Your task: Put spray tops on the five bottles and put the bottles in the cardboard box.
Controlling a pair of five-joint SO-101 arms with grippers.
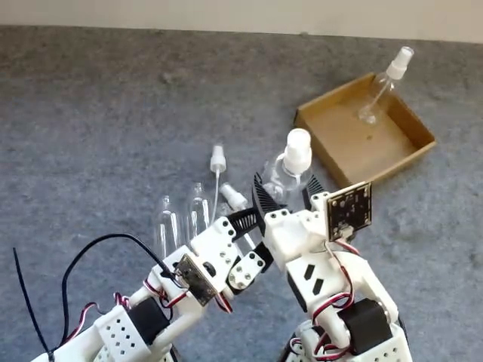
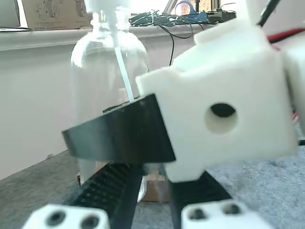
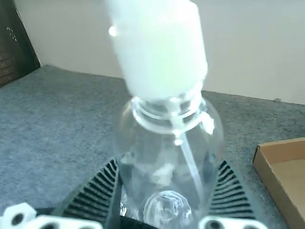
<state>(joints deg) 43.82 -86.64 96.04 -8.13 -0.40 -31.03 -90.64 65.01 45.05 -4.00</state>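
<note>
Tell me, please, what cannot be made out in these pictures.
- Left wrist view: the right gripper hides the base of the held bottle; the picture's edge cuts its spray top.
- Right wrist view: that spray top is blurred, so its seating is unclear.
- High view: the left arm hides whatever is under the other spray top beside it.

Grey carpet; cables on ledge bkgd.

Between the black, ribbed fingers of the right gripper: a clear bottle with a white spray top. Beyond the fingers: a tan cardboard box on a mottled grey table.
</note>
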